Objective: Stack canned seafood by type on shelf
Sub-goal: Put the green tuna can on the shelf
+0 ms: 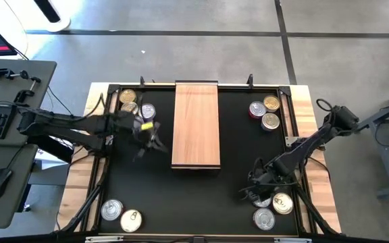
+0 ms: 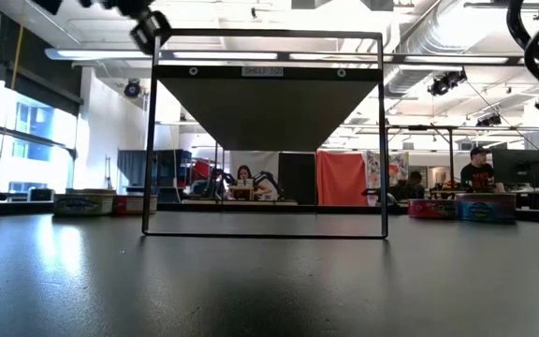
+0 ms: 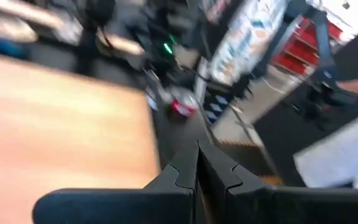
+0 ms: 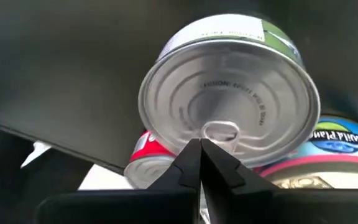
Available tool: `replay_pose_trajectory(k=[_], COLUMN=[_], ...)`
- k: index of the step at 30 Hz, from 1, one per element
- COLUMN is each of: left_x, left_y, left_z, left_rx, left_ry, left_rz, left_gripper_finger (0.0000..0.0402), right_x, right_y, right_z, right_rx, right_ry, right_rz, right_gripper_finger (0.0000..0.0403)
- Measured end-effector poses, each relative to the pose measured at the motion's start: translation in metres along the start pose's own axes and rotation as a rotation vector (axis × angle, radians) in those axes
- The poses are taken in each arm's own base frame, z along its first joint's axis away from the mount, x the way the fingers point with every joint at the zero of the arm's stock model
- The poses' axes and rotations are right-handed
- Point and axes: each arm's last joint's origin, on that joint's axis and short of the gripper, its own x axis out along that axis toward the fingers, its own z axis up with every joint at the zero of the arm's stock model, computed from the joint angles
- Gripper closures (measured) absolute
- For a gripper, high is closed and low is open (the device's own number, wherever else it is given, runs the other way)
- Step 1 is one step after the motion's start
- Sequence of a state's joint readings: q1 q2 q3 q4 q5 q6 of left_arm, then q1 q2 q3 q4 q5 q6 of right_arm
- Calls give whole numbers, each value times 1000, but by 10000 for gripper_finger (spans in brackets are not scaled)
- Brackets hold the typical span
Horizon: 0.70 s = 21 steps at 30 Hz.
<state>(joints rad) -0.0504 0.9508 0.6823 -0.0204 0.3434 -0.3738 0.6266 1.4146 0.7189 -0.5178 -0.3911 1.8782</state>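
shelf blocks centre, bare mat nearside

Black mat covers the table, light-wood shelf standing mid-mat, and tins sit clustered on the mat near all four corners.

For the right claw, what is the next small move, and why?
Probably open it before descending. The right claw is shut, its tips over the pull tab of a silver-lidded can, so it cannot grip the can as it stands.
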Motion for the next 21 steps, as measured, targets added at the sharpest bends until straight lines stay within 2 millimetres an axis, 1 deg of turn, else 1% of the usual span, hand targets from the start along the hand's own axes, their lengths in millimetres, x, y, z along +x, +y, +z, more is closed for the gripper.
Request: replay_pose_trajectory(k=[2, 5, 8, 10, 14, 17, 21], left_x=[4, 8, 14, 22, 46, 69, 100], left_y=[-9, -26, -41, -48, -56, -63, -70], left_z=[-6, -11, -15, -22, -38, -46, -53], left_rx=[2, 32, 85, 118, 153, 151, 181], left_ry=[25, 4, -34, -26, 13, 42, 83], left_rz=[-30, -45, -33, -8, 5, 4, 106], left_gripper_finger=[401, 401, 401, 401, 401, 401, 401], right_x=[2, 2, 6, 7, 9, 9, 9], right_y=[3, 8, 9, 9, 9, 9, 8], right_z=[0, -1, 0, 1, 1, 1, 1], right_rx=[-6, -54, -97, -119, -170, -202, -223], right_ry=[-20, -56, -66, -68, -81, -90, -96], right_rz=[-7, -8, -23, -32, -40, -39, -48], right_gripper_finger=[403, 403, 403, 403, 403, 403, 403])
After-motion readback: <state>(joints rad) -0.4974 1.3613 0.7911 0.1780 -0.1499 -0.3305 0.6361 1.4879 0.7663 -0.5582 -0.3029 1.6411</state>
